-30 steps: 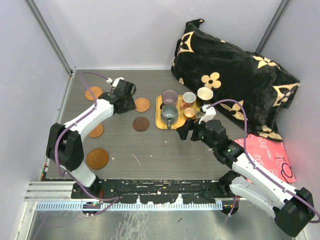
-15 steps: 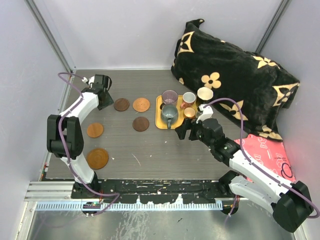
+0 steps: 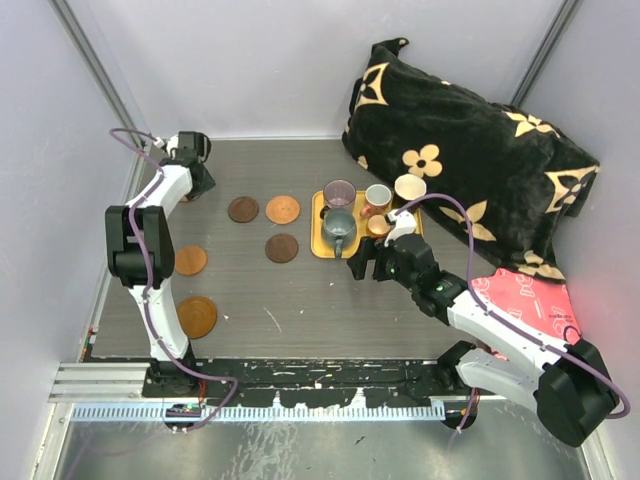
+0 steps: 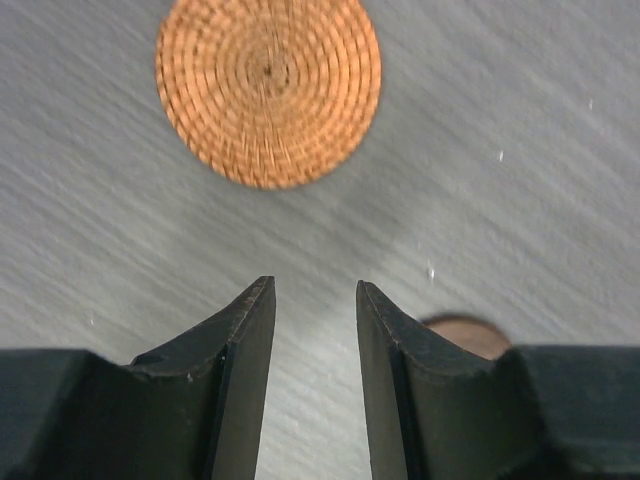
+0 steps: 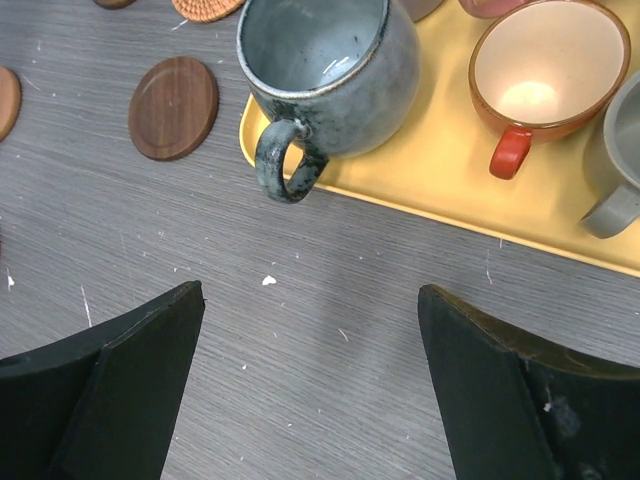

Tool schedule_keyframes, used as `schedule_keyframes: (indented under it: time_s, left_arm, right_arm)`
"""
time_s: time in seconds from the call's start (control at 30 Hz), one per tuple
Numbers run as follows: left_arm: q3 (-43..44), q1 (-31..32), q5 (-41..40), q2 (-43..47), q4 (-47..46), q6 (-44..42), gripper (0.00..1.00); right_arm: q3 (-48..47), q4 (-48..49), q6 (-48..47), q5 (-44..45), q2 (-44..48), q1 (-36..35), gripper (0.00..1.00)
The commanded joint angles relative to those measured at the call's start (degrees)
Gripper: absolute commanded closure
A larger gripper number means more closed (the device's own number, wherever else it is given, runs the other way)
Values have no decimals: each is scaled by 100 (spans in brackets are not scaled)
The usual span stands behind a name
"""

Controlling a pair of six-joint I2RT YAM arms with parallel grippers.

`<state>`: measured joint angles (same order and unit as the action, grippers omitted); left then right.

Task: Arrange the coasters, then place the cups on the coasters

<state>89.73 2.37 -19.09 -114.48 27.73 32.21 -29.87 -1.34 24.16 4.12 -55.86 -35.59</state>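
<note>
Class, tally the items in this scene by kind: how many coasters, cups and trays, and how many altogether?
Coasters: 6 (one shows best from the left wrist view)
Cups: 6
Trays: 1
Total: 13

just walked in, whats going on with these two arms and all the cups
Two robot arms are working on coasters and cups. The left tool hovers over a woven orange coaster near the far left corner of the table, jaws partly apart and empty. The right tool, wide open and empty, faces the grey-green mug on the yellow tray. The coasters lie spread on the table, and none has a cup on it yet.
</note>
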Motion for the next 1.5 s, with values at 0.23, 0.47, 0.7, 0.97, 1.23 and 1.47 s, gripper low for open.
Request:
schedule_keyframes:
  time_s: [0.23,0.47,0.7,0.97,1.23,1.47]
  left_arm:
    - [1486,-439,24,-1002,359,-101,59]
    - [2289,-616,101,-1536,676,-225,58]
    - [3011,-748,223,-2075,1405,-171,58]
    - [3143,-756,222,-2202,1798,-206,58]
    - [3138,-756,267,-2241,2151,-229,58]
    - [2551,-759,362,-1985,2197,-235,59]
  right_arm:
    - [-176,586,-44,-65,-620,-44,7]
    - [-250,662,-30,-118,-866,-42,7]
    - [-338,648,-33,-122,-884,-46,7]
    - [-317,651,-21,-191,-734,-44,7]
    - [-256,516,-71,-91,-411,-43,7]
    - [-173,497,-17,-153,-187,-39,7]
